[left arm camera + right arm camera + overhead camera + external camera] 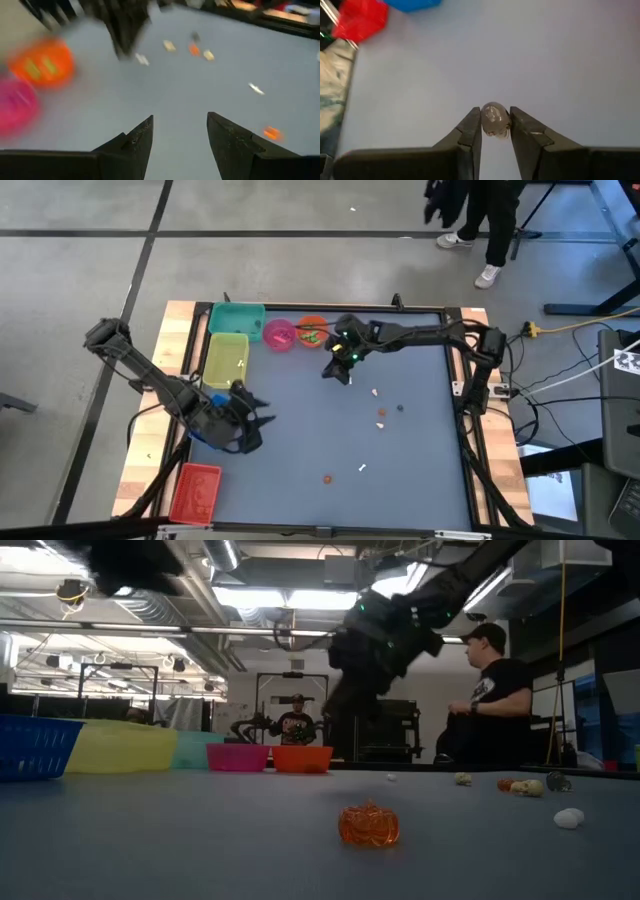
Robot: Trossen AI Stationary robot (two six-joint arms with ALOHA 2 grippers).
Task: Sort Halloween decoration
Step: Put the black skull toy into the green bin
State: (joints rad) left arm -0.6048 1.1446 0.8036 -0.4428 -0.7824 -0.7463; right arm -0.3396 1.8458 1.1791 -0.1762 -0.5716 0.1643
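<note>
Above open mat, right end effector (495, 131) pinches a pale trinket (494, 120).

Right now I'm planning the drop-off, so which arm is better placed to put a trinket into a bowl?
Right. Its gripper grips a small pale round trinket near the pink round bowl; the left gripper is open, empty.

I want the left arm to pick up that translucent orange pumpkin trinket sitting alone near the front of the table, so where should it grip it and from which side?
Probably from straight above, closing on the translucent orange pumpkin trinket's rounded sides at its widest. It sits low and squat on the grey table with bare surface all around. The left hand is open and empty.
</note>
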